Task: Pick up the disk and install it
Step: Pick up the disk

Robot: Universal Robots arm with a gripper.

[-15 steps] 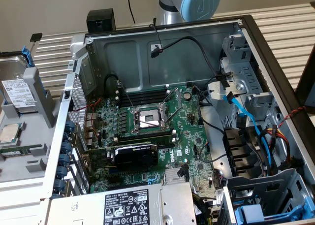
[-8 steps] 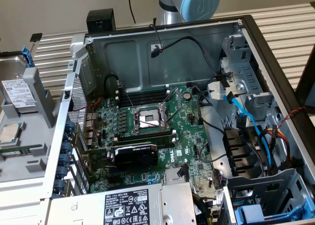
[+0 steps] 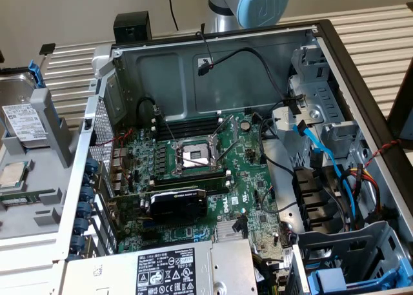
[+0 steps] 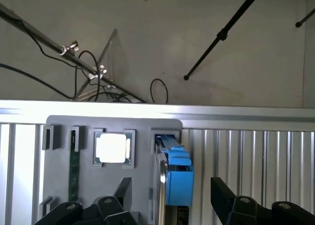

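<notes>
**Open gripper squared up to the disk in its holder**

The disk [image 4: 177,178], a rectangular silver-metal hard drive with a white label, clipped in a bright blue plastic carrier frame, is seen standing on edge in a slot of the flat grey plastic holder tray [image 4: 59,176]. This tray lies outside the open grey-metal computer case [image 3: 193,75], at the exterior view's left.

In the wrist view the disk is presented edge-on, directly ahead of the black two-fingered gripper [image 4: 170,185]. Its visible edge runs lengthwise through the gap between the fingers [image 4: 123,188], across the line along which they close. The fingers are spread wide, one to each side of the drive's flat faces. A gap is left on both sides, and nothing is gripped.

The wrist is judged to be pointed down at the tray and squared to the slot. A small square silver CPU chip [image 4: 112,148] is seated just beside the disk in the same tray.
</notes>
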